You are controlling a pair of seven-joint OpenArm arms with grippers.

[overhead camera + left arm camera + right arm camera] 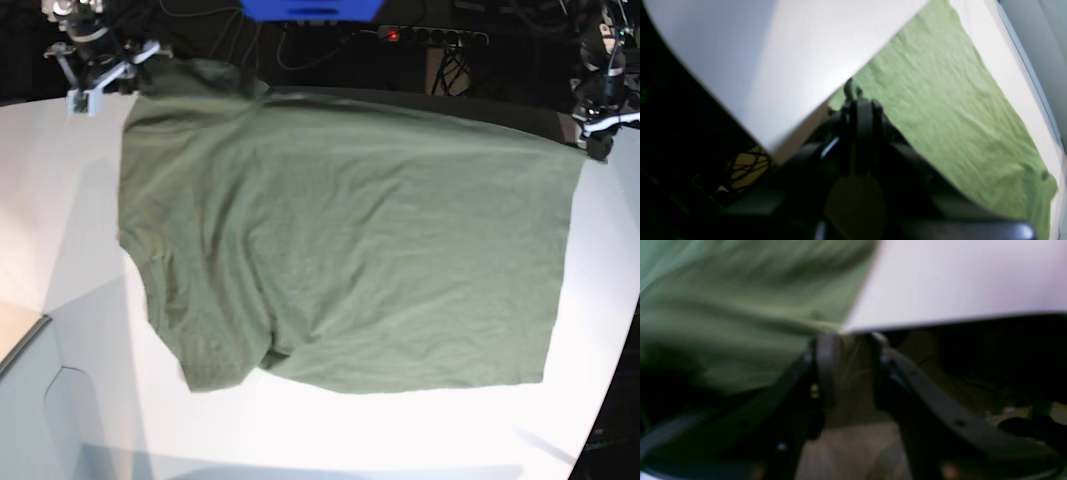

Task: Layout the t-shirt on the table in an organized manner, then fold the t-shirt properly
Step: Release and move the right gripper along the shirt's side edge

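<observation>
Blurred wrist views, olive t-shirt (340, 250) spread flat across white table (330, 430), far edge partly over the rim, left gripper (853, 87) pinched on its corner, right gripper (848, 340) jaws apart beside its hem.

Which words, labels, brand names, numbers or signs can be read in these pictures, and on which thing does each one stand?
None: no readable text shows in any view.
t-shirt: plain olive green, no print; no neck label can be made out.
table: bare white, no marking.
Blue object at the top edge of the base view: no lettering visible.
Power strip behind the table: any marking is too small to read.
</observation>
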